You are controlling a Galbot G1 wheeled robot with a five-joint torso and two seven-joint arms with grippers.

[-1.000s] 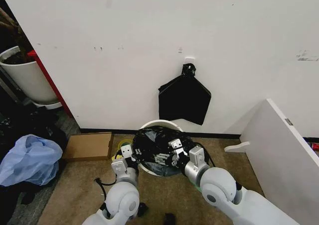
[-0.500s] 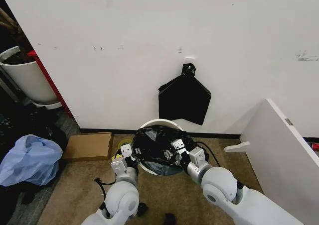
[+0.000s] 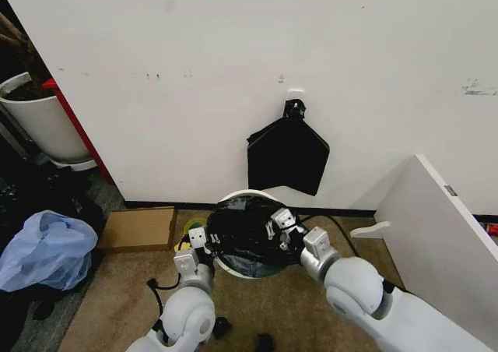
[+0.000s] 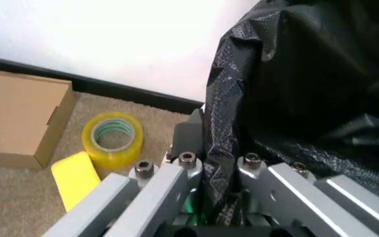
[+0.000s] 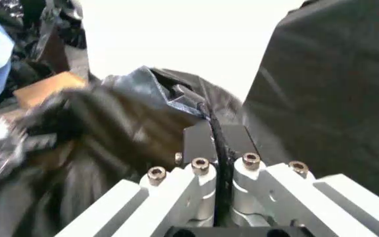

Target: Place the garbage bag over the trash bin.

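The glossy black garbage bag (image 3: 243, 229) lies bunched across the mouth of the cream-white trash bin (image 3: 250, 193), which stands by the wall. Part of the bin's rim shows behind the bag and part in front. My left gripper (image 3: 201, 241) is at the bag's left edge, shut on a fold of the wrinkled plastic (image 4: 224, 148). My right gripper (image 3: 282, 224) is at the bag's right edge, shut on a thin strip of the bag (image 5: 217, 140) that runs between its fingers. The bin's inside is hidden under the bag.
A flat matte black bundle (image 3: 288, 156) hangs on the wall above the bin. A cardboard box (image 3: 138, 227), a yellow tape roll (image 4: 112, 138) and a yellow pad (image 4: 76, 177) lie left of it. Farther left are a pale blue bag (image 3: 43, 247) and a white tub (image 3: 39, 122). A white panel (image 3: 443, 243) stands at right.
My right gripper has moved to the right and slightly toward the wall with the bag's edge, spreading the bag wider over the bin. The left gripper has barely moved.
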